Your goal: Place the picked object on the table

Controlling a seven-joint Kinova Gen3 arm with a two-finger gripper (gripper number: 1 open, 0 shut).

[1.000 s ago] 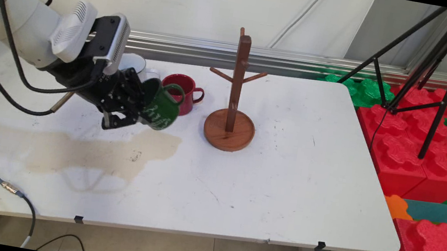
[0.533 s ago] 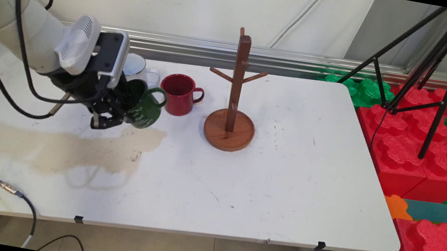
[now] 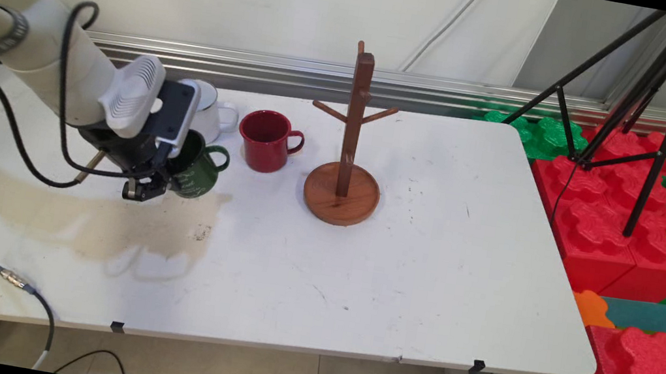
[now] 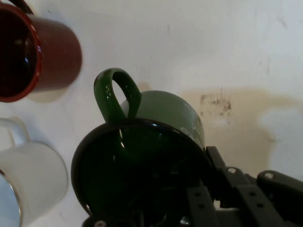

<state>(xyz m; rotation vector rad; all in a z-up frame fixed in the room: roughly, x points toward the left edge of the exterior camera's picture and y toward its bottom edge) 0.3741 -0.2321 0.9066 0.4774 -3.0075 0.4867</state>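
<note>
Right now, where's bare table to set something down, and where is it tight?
Free: the broad stretch between the wooden mug tree and the table's right edge, and the near strip in front of the tan stain. Crowded: the far left, where the gripper grips the green mug beside the white mug and red mug.

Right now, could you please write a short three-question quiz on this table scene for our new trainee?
1. True or false: the claw grips the green mug by its rim.
2. Which mug stands nearest the wooden mug tree? A white mug; B red mug; C green mug.
3. Fill in: the green mug's handle points toward the ___ mug.

Key: 1 true. 2 B. 3 red.
</note>
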